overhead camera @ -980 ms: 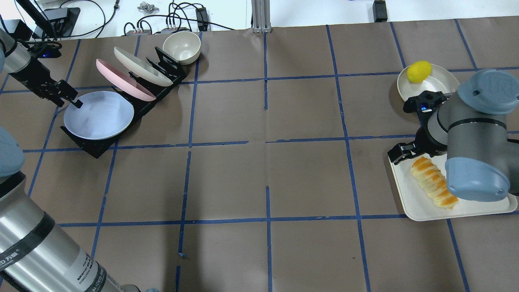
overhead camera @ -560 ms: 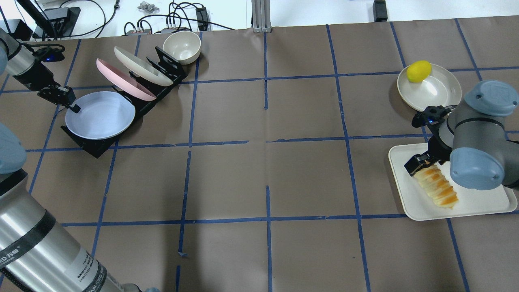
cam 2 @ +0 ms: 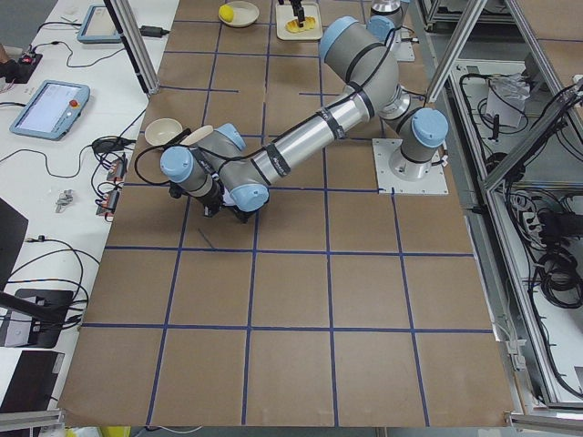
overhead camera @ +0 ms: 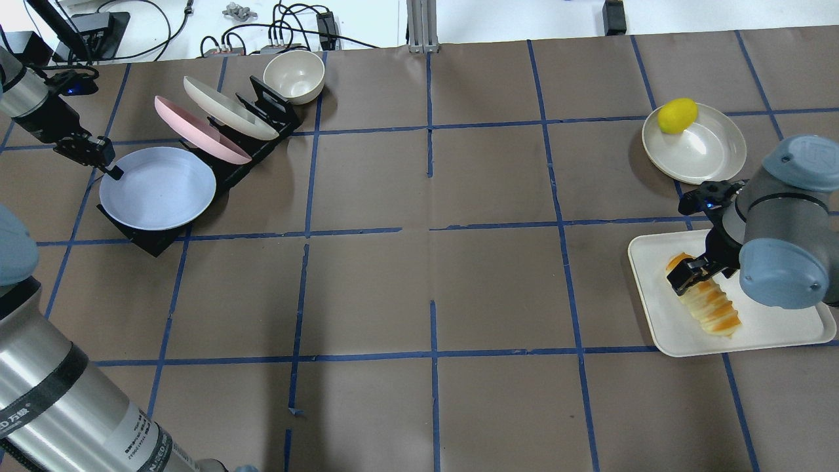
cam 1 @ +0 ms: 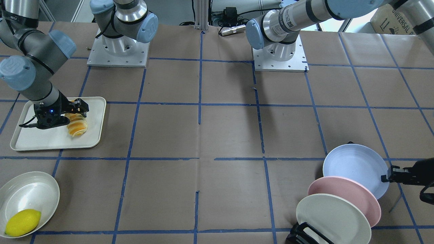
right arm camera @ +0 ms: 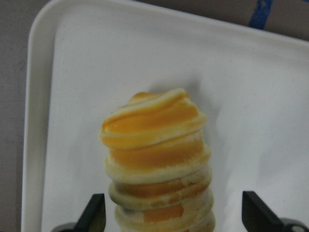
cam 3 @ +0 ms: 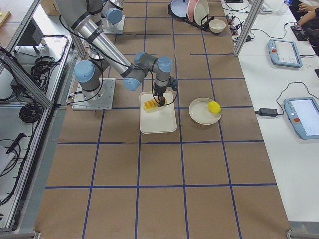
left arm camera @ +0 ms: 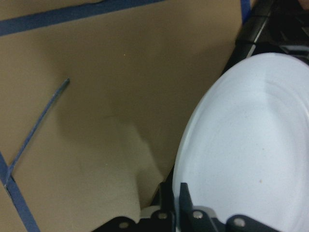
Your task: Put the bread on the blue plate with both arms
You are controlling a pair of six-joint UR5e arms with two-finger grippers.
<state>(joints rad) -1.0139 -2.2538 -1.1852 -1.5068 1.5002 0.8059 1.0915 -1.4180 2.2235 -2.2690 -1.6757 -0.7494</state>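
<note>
Little of the task is done as yet, by my reckoning; both arms are only at the picking-up stage. The bread [overhead camera: 704,301] lies on the white tray [overhead camera: 773,334] at about 4 o'clock of the counter [overhead camera: 432,275] in the overhead view. The right arm [overhead camera: 780,262] has its jaws spread wide astride the loaf's 11 o'clock end. In the right wrist view one fingertip [right arm camera: 96,215] stands just beside the bread and the other well off it, so nothing is held there.

The blue plate [overhead camera: 157,190] leans in the front slot of the black rack [overhead camera: 157,242] at about 10 o'clock, in front of the pink plate [overhead camera: 196,128]. The left arm [overhead camera: 39,111] reaches in from 9 o'clock; its jaws look pinched onto the plate's rim, one finger [left arm camera: 186,205] lying on the upper face.

Left to do, I judge: close on the bread and lift it; draw the plate out of the rack and set it flat on the counter; carry the bread over and lay it on the plate.
</note>
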